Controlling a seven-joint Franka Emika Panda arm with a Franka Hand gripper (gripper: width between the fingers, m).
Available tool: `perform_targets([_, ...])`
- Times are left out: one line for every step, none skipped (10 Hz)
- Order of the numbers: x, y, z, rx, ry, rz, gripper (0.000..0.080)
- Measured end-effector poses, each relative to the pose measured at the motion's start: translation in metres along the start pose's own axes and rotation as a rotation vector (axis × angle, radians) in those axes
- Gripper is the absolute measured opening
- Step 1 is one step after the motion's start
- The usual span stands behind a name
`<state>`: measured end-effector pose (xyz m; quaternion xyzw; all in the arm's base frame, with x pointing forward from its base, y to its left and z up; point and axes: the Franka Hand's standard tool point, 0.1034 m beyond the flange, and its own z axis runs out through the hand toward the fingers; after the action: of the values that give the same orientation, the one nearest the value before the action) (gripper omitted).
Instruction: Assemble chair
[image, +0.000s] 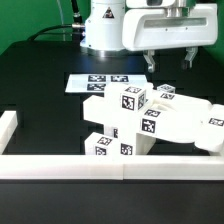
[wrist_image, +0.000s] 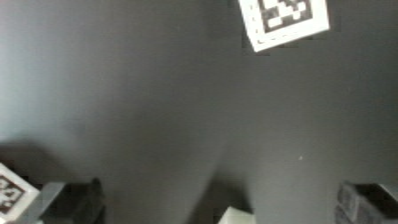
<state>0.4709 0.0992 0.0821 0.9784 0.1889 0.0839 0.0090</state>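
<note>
A small white plastic chair, built of chunky blocks with black-and-white square tags, sits near the front of a black desk. It looks partly put together: several blocks seem joined in a stack, with a wide flat slab reaching toward the exterior view's right. Whether every joint is seated cannot be told from here, and the shape does not yet read as a finished chair, so some pieces probably remain to fit.

Just behind the chair lies a flat white marker board printed with tags. Low white rails border the desk at the front and on the exterior view's left.

Above and behind the chair, toward the exterior view's right, hangs the robot's claw. Its two fingers stand apart and hold nothing. The wrist view shows mostly bare desk, with a corner of the marker board.
</note>
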Motion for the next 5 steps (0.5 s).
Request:
perform_targets([0.0004,0.0032,0.0045,-0.002,-0.007,-0.077,0.0649])
perform_targets([-0.0013,0.0043,0.0080,-0.003,-0.010,-0.088,0.0649])
perform_targets([-0.0044,0.0014,0.0091,-0.013,0.006,-0.049,0.0649])
perform_targets([-0.0047,0.0022,0.0092,-0.013,0.003,-0.049,0.0649])
perform_targets([-0.0045,0.0027,0.0092,-0.013,0.003,-0.048,0.0649])
